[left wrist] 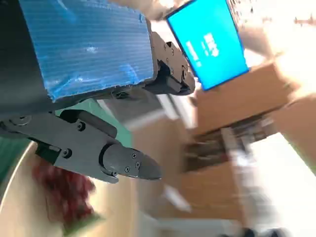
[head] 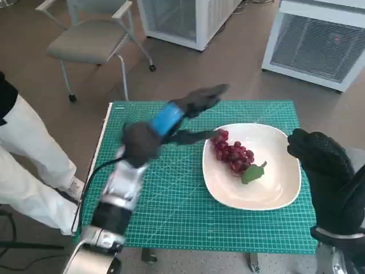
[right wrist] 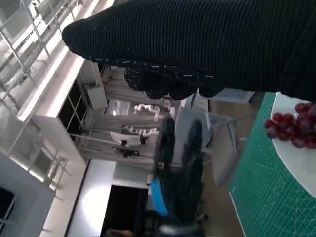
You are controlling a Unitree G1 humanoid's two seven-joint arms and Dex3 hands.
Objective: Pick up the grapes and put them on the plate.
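Note:
A bunch of red grapes (head: 232, 153) with a green leaf lies on the white plate (head: 274, 191) at the right of the green mat; the bunch (left wrist: 66, 190) shows blurred in the left wrist view, and the grapes (right wrist: 291, 129) on the plate (right wrist: 301, 163) in the right wrist view. My left hand (head: 185, 111) hovers over the mat just left of the plate, fingers spread, holding nothing; one finger points toward the bunch's near end. My right hand (head: 319, 153) in the black glove hangs beside the plate's right rim, empty, fingers curled.
The green cutting mat (head: 171, 194) covers the small table. A grey chair (head: 91, 40) stands behind it, white cabinets (head: 313, 43) at the back right. A person's white-trousered leg (head: 28, 165) is close to the table's left edge.

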